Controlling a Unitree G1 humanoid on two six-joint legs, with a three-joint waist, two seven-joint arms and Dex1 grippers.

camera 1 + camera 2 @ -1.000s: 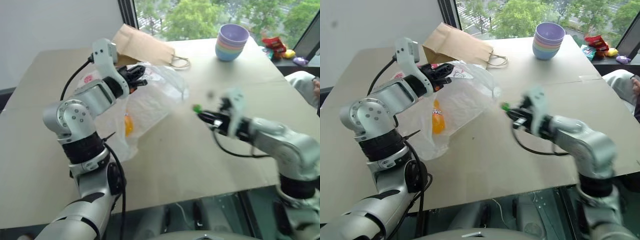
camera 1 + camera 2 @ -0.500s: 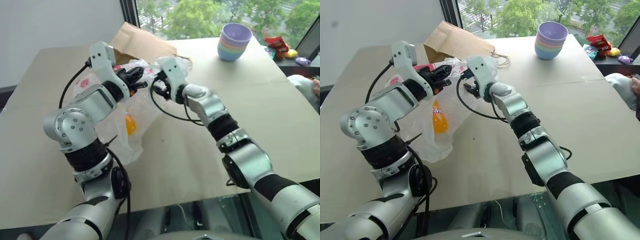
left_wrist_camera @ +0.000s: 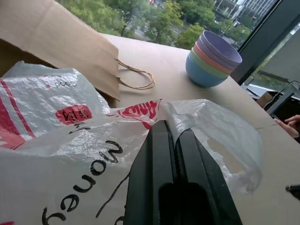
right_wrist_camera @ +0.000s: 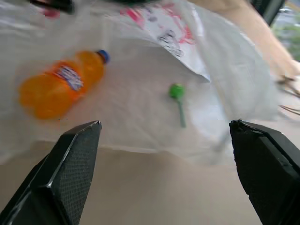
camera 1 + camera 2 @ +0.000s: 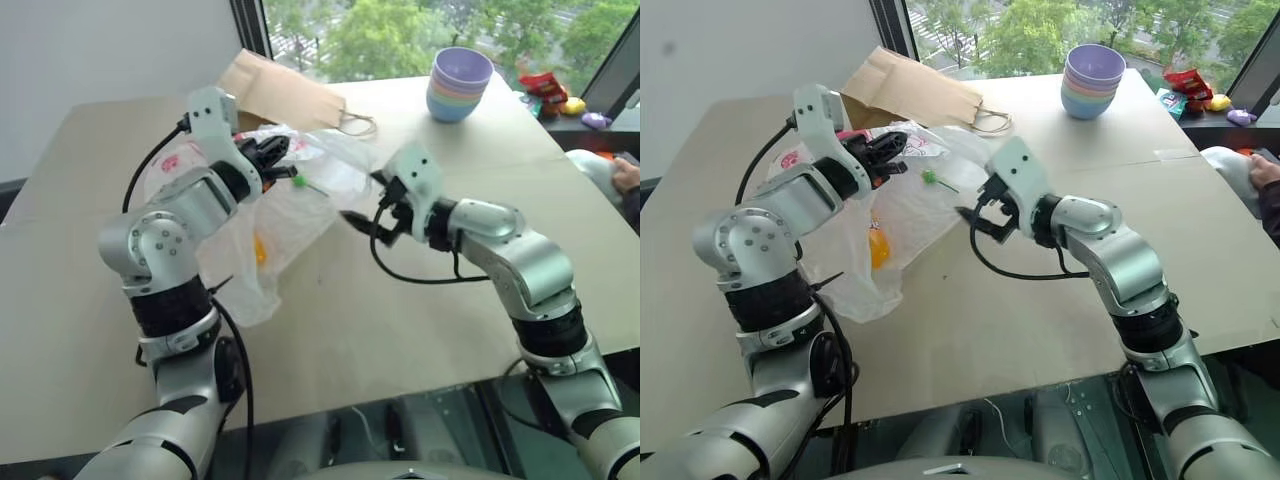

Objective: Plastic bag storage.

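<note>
Translucent white plastic, crinkled and printed with red labels and black writing, is what your left gripper (image 3: 174, 136) has pinched: its two black fingers are pressed together on the upper edge of the plastic bag (image 5: 290, 215), holding that rim lifted off the table (image 5: 400, 330). From that grip the rest of the bag slopes down toward you and lies spread on the tabletop.

Your right gripper (image 5: 975, 222) hangs just off the bag's open side, a little above the table, with its fingers (image 4: 70, 168) spread wide and nothing between them. Straight ahead of those spread fingers you can see a green lollipop (image 4: 176, 92) lying in the bag; whether it sits inside or on top of the film you cannot tell. Further along, past the lollipop, an orange soda bottle (image 4: 61, 86) with a blue cap lies on its side inside the bag.

Just beyond your left gripper, a brown paper bag (image 3: 56, 42) with a twine handle lies flat, its edge touching the plastic bag. Well away from both grippers, at the far side of the table by the window, stands a stack of pastel bowls (image 5: 459, 85). A person's hand (image 5: 628, 172) shows off the table edge on your right.
</note>
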